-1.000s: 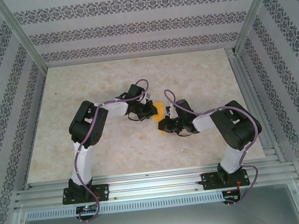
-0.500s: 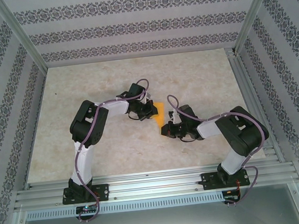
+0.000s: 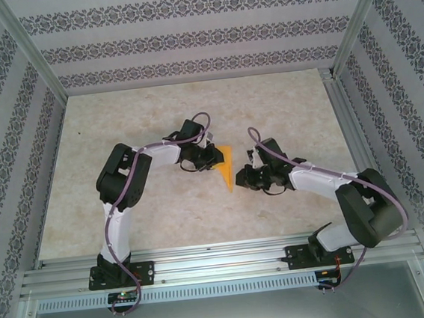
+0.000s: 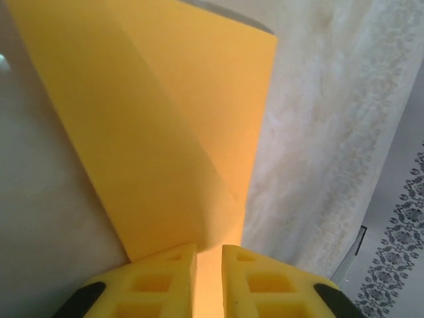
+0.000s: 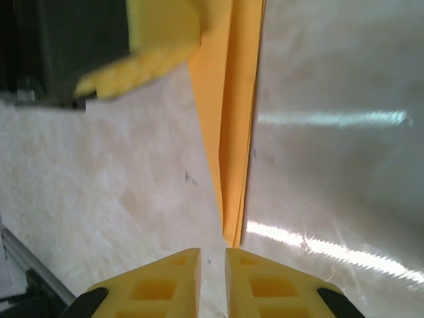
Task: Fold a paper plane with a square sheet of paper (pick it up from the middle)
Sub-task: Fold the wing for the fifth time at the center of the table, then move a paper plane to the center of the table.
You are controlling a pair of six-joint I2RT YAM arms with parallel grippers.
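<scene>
Looks all but finished: paper plane (image 3: 226, 169) folded to a dart mid-frame, left jaws and right jaws slightly spread.

The narrow, pointed orange-yellow paper plane (image 4: 165, 126) is thin, matt, smooth paper with crisp creases, the pale marbled table top (image 5: 331, 99) is smooth and glossy with streaks of glare, the fingers (image 4: 152, 285) of the left gripper (image 4: 209, 255) are matt moulded yellow plastic, and the grey frame rails (image 3: 207, 261) are brushed metal.
</scene>
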